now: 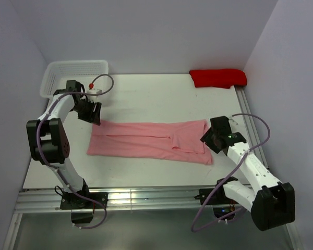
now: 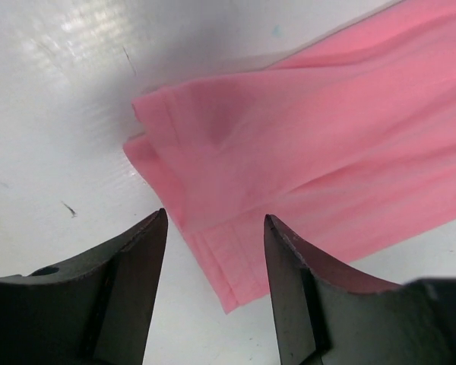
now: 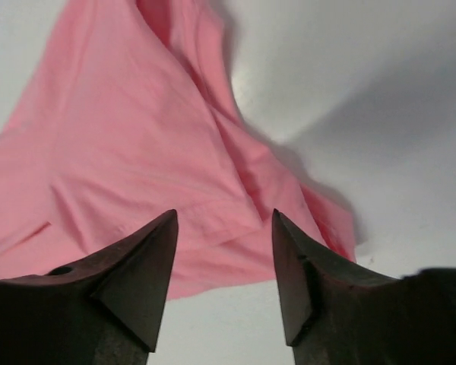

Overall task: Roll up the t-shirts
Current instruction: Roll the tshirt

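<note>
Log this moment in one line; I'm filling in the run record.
pink t-shirt: folded long strip, flat on table, not rolled | left gripper: open by its left end | right gripper: open by its right end

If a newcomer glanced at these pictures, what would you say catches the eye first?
The pink t-shirt, folded into a long strip, lies across the middle of the white table. The left claw and the right claw stand open over its two ends. A red cloth sits in the far right corner.
</note>
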`<action>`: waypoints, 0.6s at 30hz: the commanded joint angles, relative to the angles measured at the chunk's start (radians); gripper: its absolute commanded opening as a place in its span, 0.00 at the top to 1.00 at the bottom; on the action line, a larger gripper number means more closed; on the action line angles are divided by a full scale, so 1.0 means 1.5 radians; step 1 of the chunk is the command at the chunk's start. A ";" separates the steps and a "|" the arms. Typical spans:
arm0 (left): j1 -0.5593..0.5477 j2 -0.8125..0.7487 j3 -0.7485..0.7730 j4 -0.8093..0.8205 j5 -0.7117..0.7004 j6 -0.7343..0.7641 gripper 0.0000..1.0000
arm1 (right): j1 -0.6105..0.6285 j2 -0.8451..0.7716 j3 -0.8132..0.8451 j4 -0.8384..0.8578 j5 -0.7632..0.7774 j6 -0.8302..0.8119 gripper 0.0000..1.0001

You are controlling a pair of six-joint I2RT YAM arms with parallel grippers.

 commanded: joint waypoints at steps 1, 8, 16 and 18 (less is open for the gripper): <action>-0.003 -0.045 0.040 -0.030 0.051 0.013 0.41 | -0.041 0.040 0.046 0.029 -0.009 -0.052 0.39; -0.003 -0.065 0.073 -0.059 0.077 0.028 0.41 | -0.094 0.181 0.071 0.128 -0.079 -0.135 0.31; -0.003 -0.077 0.069 -0.062 0.097 0.036 0.41 | -0.085 0.259 0.046 0.194 -0.103 -0.145 0.29; -0.002 -0.077 0.068 -0.062 0.099 0.037 0.41 | -0.080 0.269 0.041 0.191 -0.091 -0.139 0.29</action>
